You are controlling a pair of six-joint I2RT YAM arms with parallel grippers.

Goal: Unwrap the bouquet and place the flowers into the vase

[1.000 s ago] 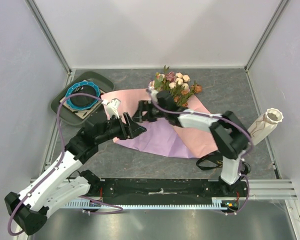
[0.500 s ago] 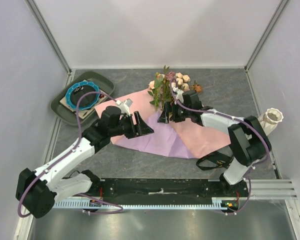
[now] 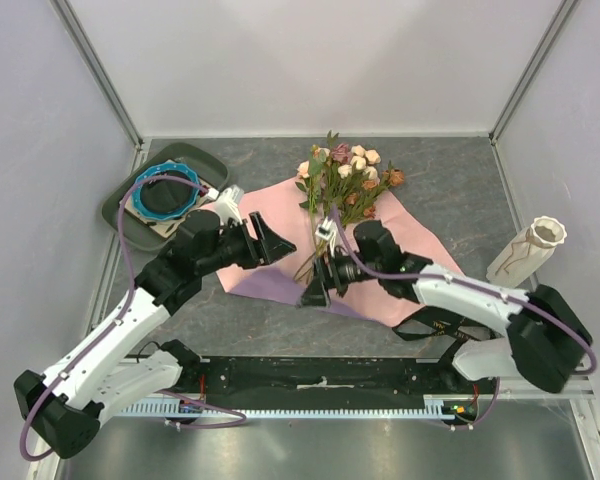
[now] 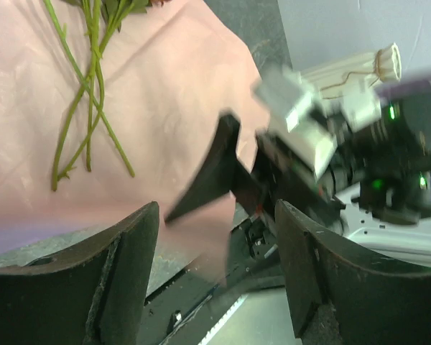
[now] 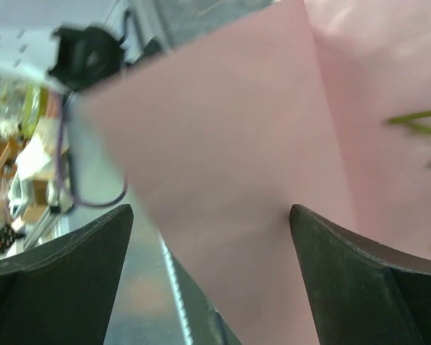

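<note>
Right end effector [image 3: 322, 283] now nearer, spread, seemingly empty; left end effector [image 3: 270, 248] likewise spread.

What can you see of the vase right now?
The vase is small, cream-white and ribbed, ceramic-looking, with a tapering body, a wavy rim and a thin brown line down its side. It sits at the table's right edge by the wall, seemingly tilted outward, though that may be camera angle. It holds no flowers; only the table visibly touches it.
</note>
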